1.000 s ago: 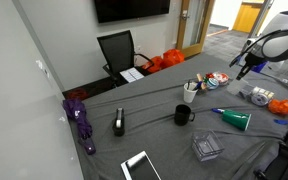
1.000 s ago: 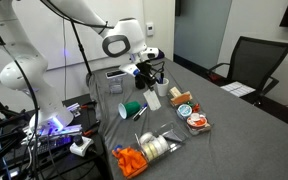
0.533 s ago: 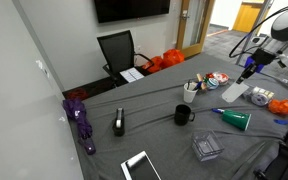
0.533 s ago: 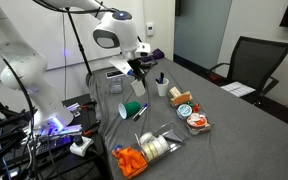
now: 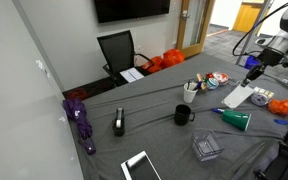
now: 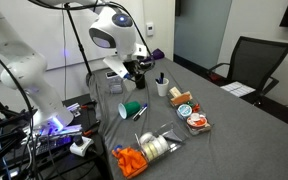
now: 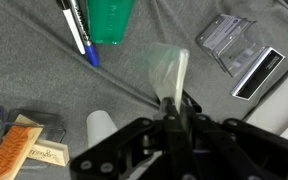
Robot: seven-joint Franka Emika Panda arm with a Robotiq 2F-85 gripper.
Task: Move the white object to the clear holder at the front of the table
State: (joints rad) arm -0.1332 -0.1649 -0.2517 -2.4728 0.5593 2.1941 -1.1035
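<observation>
My gripper is shut on one end of the white object, a flat white slab that hangs tilted above the grey cloth. In an exterior view the slab hangs below the gripper at the table's right end. The clear holder lies near the front edge, well apart from the slab. In the wrist view it lies to the right of the slab. In an exterior view the slab shows below the gripper.
A green cup lies on its side between slab and holder and also shows in the wrist view, with pens beside it. A dark-screened tablet and a black mug stand further along. A brush, round tubs and an orange cloth lie beyond the gripper.
The gripper has closed on the white object and raised it off the table. The arm has shifted a little, with the slab hanging below it.
</observation>
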